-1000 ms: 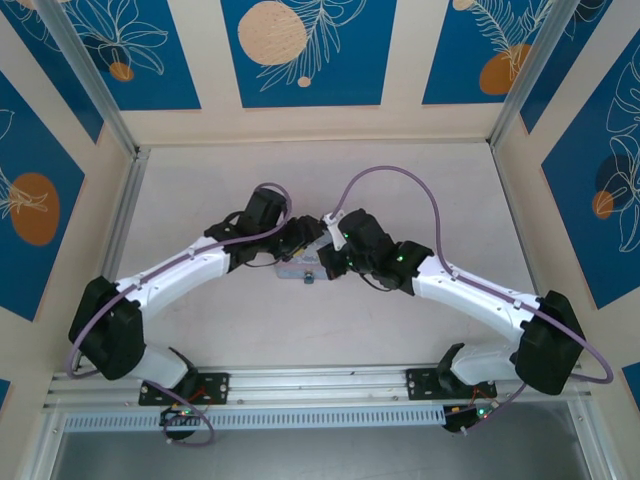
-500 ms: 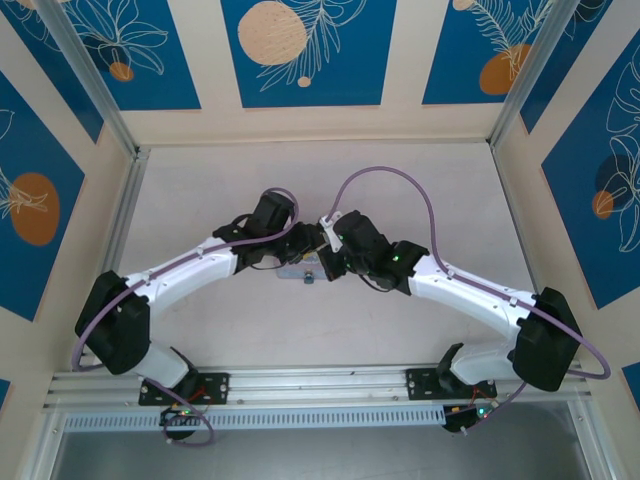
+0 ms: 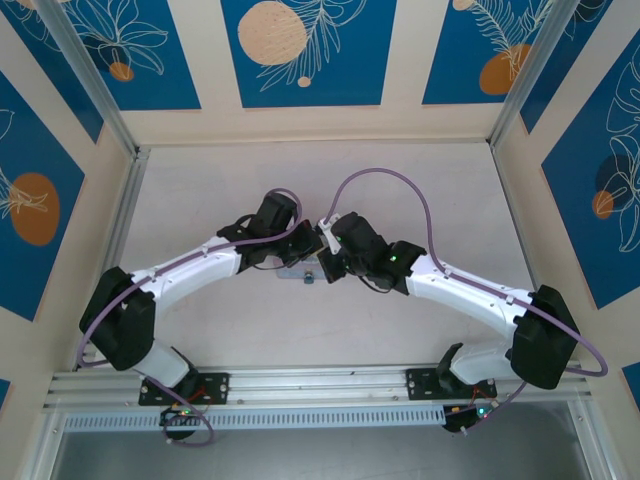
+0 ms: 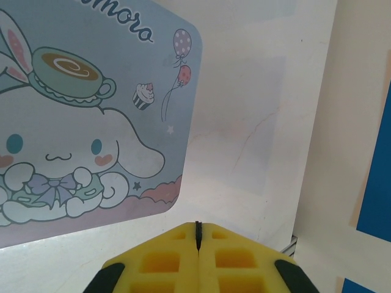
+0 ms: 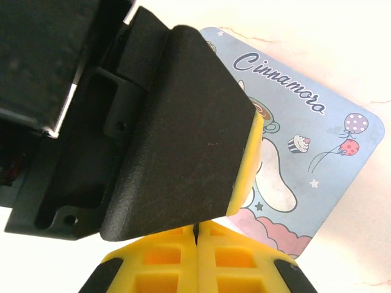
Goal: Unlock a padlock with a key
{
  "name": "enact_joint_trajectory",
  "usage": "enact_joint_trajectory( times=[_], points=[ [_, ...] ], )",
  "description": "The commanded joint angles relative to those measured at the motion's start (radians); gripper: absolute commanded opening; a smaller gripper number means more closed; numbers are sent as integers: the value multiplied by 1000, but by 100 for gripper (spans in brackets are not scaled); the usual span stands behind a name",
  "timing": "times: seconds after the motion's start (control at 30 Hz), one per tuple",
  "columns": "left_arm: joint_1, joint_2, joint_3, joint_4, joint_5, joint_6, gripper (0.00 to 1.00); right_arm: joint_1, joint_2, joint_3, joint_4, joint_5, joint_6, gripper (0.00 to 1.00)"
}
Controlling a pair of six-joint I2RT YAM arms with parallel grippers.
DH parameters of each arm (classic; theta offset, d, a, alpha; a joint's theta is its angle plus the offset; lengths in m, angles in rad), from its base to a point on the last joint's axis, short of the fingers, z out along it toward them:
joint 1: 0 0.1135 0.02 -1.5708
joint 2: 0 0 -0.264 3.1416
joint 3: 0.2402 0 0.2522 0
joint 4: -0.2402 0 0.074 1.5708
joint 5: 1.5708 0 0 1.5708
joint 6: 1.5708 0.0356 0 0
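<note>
Left wrist view showed the left pincer (image 4: 197, 227) shut beside the pale blue cartoon-printed tin box (image 4: 91, 122); the right pincer (image 5: 197, 229), also shut, crowded the left; the tiny blue-teal padlock (image 3: 308, 275) lay at the box's near edge, where colliding pincers might knock it.

Your desk (image 3: 400, 190) is pale off-white with faint hairline veins. A light blue box (image 4: 79, 122) printed with a cartoon lies flat on it, near the middle. Just beside the box's near edge you have a tiny bluish speck, possibly the padlock (image 3: 309, 277).
</note>
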Motion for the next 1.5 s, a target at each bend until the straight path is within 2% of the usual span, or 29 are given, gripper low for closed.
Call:
enact_joint_trajectory(
  times=[0.0,0.03,0.1,0.27,0.37,0.47,0.63,0.73,0.93,1.2,1.47],
  points=[
    [-8,11,16,-15,-22,45,0,-14,-34,42,-2,-9,8,21],
    [-8,7,21,-21,-36,70,0,-31,-56,34,-4,-30,26,30],
    [-7,-10,20,-6,-72,141,0,-85,-117,5,7,-98,76,38],
    [-4,-86,-39,117,-154,308,0,-284,-246,-114,117,-385,282,52],
    [-3,-135,-94,239,-171,391,0,-395,-276,-219,287,-563,451,64],
    [-1,-174,-145,358,-176,440,0,-456,-252,-307,505,-671,629,69],
    [-1,-221,-255,601,-196,429,0,-462,-143,-371,862,-740,831,66],
    [-1,-237,-320,743,-230,399,0,-456,-87,-370,999,-749,885,63],
    [-1,-222,-389,916,-306,299,0,-438,19,-364,1229,-759,976,57],
    [-1,-157,-412,1074,-345,191,0,-408,179,-330,1451,-761,1083,52],
    [-1,-118,-405,1118,-348,150,0,-388,253,-286,1521,-778,1126,46]
  ],
)
